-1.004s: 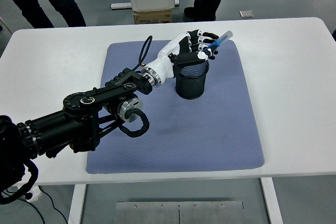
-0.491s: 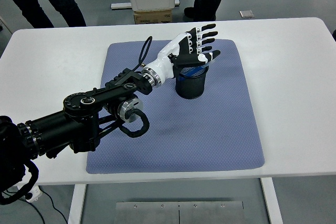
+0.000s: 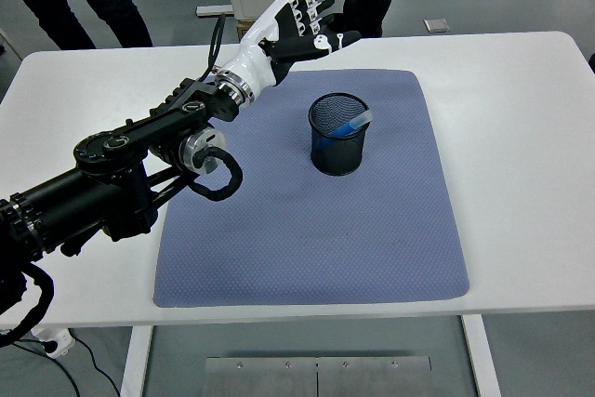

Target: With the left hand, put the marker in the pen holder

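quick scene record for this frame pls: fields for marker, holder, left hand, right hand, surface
marker: inside the pen holder, blue, leaning against the right side of the rim
pen holder: black mesh cup, upright on the mat
left hand: fingers spread, holding nothing, raised up and to the left of the holder
right hand: not in view
surface: blue-grey mat on white table

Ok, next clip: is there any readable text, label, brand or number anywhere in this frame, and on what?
None can be read.
Left hand: no lettering visible.
Mesh pen holder and blue marker: any print is too small to tell.
Cardboard box behind the table: no legible label.
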